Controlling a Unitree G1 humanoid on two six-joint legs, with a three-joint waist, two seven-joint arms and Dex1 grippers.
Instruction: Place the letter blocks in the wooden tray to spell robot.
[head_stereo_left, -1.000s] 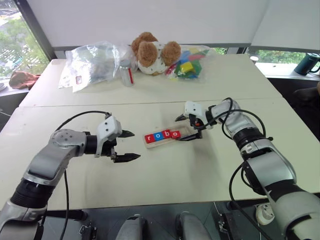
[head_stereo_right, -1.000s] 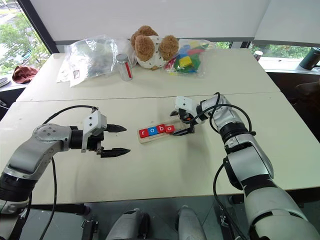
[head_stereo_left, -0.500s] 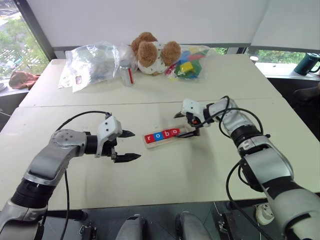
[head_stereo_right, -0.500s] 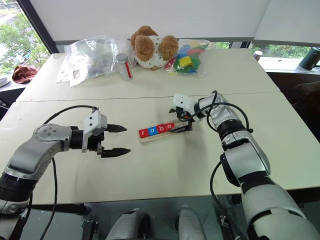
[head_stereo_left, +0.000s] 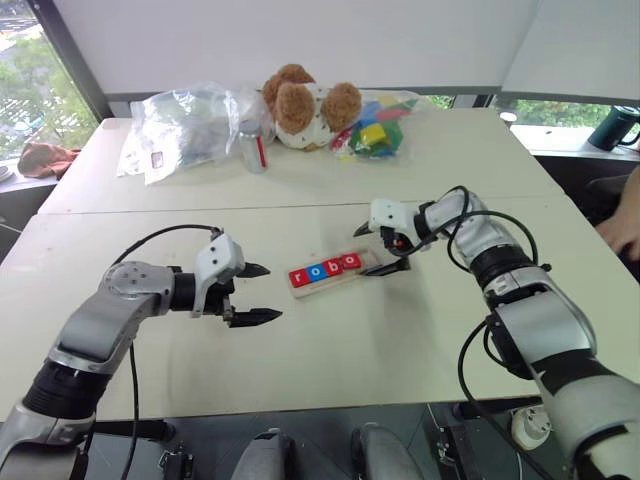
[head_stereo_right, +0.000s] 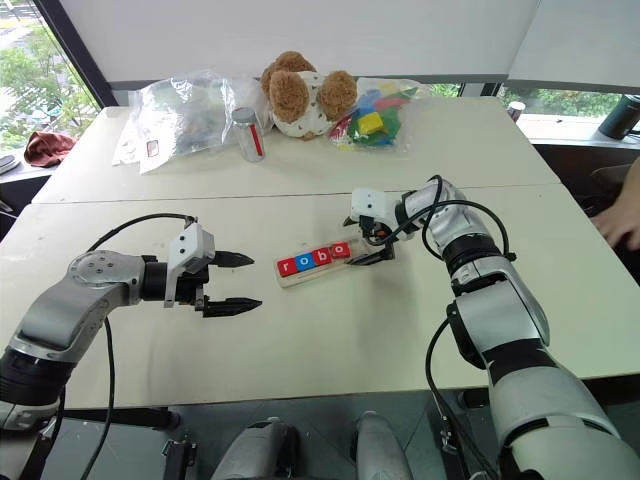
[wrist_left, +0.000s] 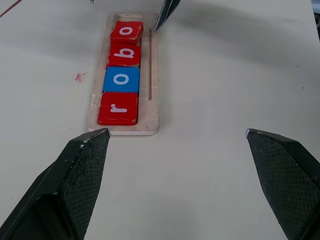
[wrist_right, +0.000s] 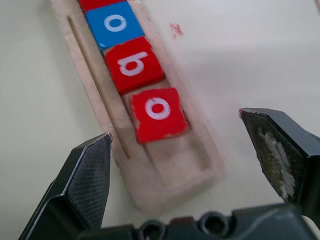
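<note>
My right jaws (head_stereo_left: 382, 250) gape wide and empty at the right end of the wooden tray (head_stereo_left: 335, 273); my left jaws (head_stereo_left: 257, 293) are just as wide, empty, off its left end. The tray lies mid-worktop (head_stereo_left: 330, 340) with bare surface all round. Four letter blocks (wrist_left: 123, 70) fill it, r-o-b-o: three red, one blue, with one slot free at the right end

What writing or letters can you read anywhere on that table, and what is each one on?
"r" on a red tile at one end of the wooden tray.
"o" on the blue tile.
"b" on the next red tile.
"o" on the last red tile.
The can's label: too small to read.
</note>
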